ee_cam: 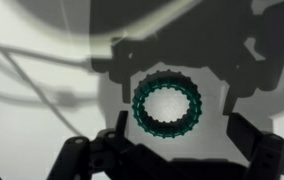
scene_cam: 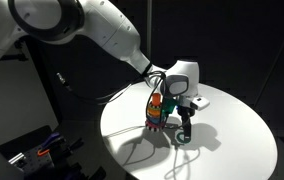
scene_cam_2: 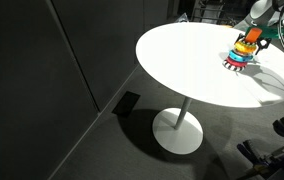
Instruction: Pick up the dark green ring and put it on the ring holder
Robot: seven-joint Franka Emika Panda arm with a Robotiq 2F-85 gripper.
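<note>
The dark green ring (ee_cam: 167, 105) lies flat on the white table, seen from straight above in the wrist view, with a toothed rim and open centre. My gripper (ee_cam: 178, 140) is open, its two black fingers either side just below the ring, not touching it. In an exterior view the gripper (scene_cam: 186, 128) hangs over the table just beside the ring holder (scene_cam: 156, 109), a rainbow stacking toy with an orange top. The ring holder also shows in an exterior view (scene_cam_2: 244, 48) near the table's far edge. The ring is visible under the gripper in an exterior view.
The round white table (scene_cam: 232, 140) stands on a single pedestal (scene_cam_2: 179, 128). Black curtains surround it. A cable (scene_cam: 102, 95) runs from the arm. Equipment sits on the floor at the lower left (scene_cam: 32, 150).
</note>
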